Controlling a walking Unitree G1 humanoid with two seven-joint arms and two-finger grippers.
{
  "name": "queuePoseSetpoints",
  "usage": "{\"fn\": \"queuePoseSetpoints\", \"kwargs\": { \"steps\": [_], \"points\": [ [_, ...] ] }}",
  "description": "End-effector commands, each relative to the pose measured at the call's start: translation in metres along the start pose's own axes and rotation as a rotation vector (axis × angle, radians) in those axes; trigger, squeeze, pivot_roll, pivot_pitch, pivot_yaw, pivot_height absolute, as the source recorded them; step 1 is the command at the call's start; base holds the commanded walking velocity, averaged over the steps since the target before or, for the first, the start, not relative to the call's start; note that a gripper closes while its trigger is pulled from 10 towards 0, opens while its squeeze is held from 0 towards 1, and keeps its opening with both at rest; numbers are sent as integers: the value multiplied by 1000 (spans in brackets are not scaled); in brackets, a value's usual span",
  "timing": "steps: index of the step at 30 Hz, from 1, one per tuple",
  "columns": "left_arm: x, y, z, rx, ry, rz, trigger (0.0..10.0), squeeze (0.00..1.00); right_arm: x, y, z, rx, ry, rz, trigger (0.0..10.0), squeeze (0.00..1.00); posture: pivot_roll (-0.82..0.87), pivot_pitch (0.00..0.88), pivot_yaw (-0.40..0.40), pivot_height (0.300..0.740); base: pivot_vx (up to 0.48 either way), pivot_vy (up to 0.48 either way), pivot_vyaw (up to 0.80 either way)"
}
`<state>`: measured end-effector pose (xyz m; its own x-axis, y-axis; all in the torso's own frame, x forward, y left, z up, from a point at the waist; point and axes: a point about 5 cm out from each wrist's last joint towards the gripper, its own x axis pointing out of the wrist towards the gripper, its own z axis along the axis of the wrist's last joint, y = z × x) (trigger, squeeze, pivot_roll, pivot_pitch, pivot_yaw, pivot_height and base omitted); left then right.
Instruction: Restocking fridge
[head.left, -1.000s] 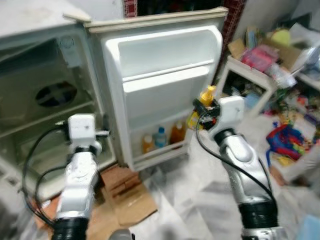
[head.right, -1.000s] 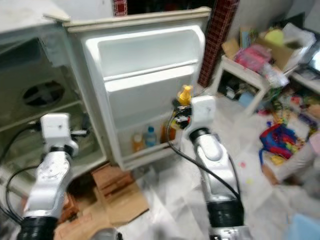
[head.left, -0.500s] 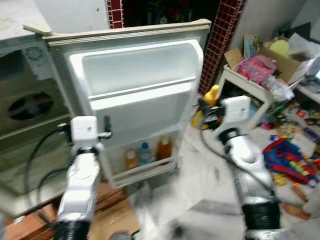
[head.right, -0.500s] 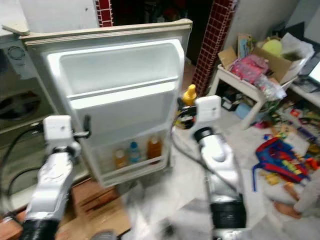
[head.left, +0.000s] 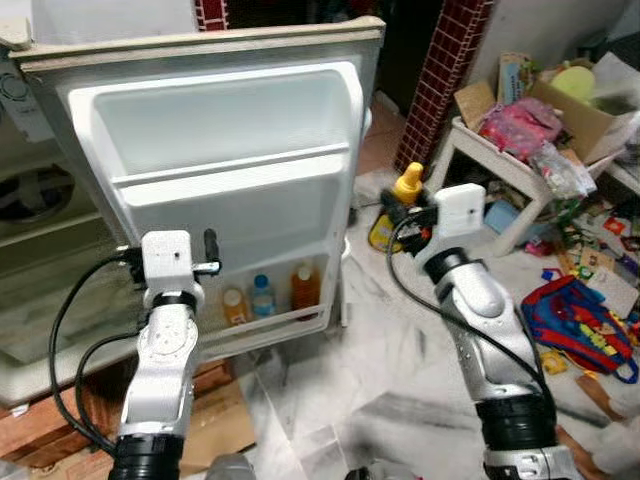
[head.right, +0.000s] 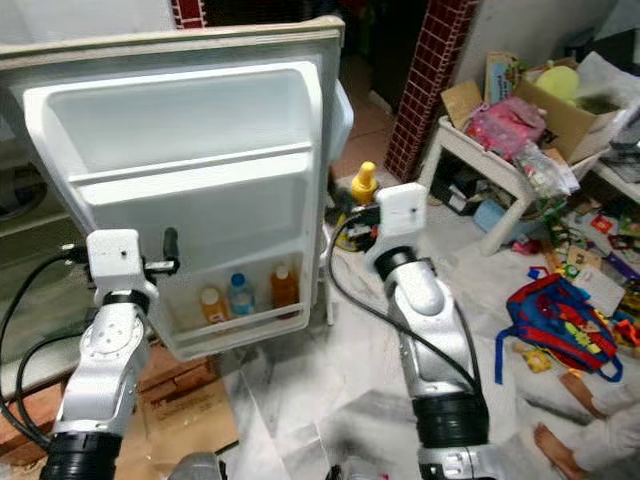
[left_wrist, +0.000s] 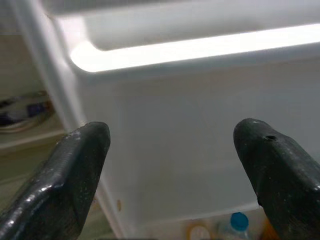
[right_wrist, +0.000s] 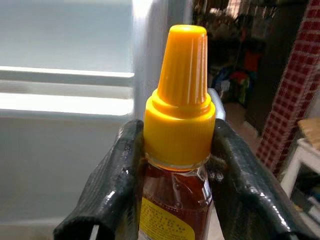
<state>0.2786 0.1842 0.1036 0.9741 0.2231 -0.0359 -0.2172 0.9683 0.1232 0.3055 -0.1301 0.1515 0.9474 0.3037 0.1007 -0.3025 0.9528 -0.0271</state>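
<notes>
The right gripper (right_wrist: 175, 165) is clamped on the neck of a honey bottle (right_wrist: 176, 200): amber contents, a ribbed yellow cone cap and a yellow label whose print is too small to read. It holds the bottle upright just beside the edge of the open fridge door (head.left: 230, 130). The left gripper (left_wrist: 175, 170) faces the door's inner wall with its fingers spread wide, holding nothing. Three small bottles (head.left: 265, 296) stand on the door's bottom shelf. Further off to the right, a white table (head.left: 490, 165) is piled with clutter.
</notes>
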Motion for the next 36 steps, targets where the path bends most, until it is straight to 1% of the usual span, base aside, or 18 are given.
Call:
{"fn": "queuePoseSetpoints", "kwargs": {
  "steps": [1, 2, 6, 7, 11, 16, 20, 23, 31, 33, 36],
  "points": [
    [-1, -5, 3, -40, -13, -17, 10000, 0, 0, -9, 8, -15, -36, -15, 10000, 0, 39, 0, -24, 740, 0, 0, 0],
    [-1, -4, 3, -54, -16, -14, 10000, 0, 0, -8, 8, -13, -35, -8, 10000, 0, 39, 0, -24, 740, 0, 0, 0],
    [-1, -2, 4, -63, -13, 2, 10000, 0, 0, -5, 9, -21, -40, 21, 10000, 0, 40, 0, -24, 740, 0, 0, 0],
    [0, 0, 4, -67, -11, 12, 10000, 0, 1, -2, 11, -31, -50, 41, 10000, 0, 41, 0, -25, 740, 0, 0, 413],
    [0, 2, 2, -79, 0, 22, 10000, 0, 2, 1, 12, -36, -59, 51, 10000, 0, 45, 0, -27, 740, 0, 0, 622],
    [0, 2, 2, -82, 2, 27, 10000, 0, 3, 1, 12, -35, -62, 52, 10000, 0, 45, 0, -26, 740, 0, 0, 653],
    [1, 5, 2, -88, -3, 53, 10000, 0, 4, 0, 13, -37, -65, 50, 10000, 0, 43, 0, -25, 740, 0, 0, 463],
    [1, 8, 0, -93, 19, 87, 10000, 0, 3, -1, 13, -28, -68, 37, 10000, 0, 43, 0, -22, 740, 0, 0, 0],
    [2, 6, 1, -98, 20, 64, 10000, 0, 4, 0, 14, -17, -78, 30, 10000, 0, 45, 0, -24, 740, 0, 0, 0],
    [4, 6, 2, -99, 14, 62, 10000, 0, 7, 1, 17, -15, -96, 28, 10000, 0, 43, 0, -23, 740, 0, 0, 0],
    [4, 6, 1, -97, 14, 62, 10000, 0, 14, -1, 27, -16, -138, 18, 10000, 0, 43, 0, -22, 740, 0, 373, 0]
  ]
}}
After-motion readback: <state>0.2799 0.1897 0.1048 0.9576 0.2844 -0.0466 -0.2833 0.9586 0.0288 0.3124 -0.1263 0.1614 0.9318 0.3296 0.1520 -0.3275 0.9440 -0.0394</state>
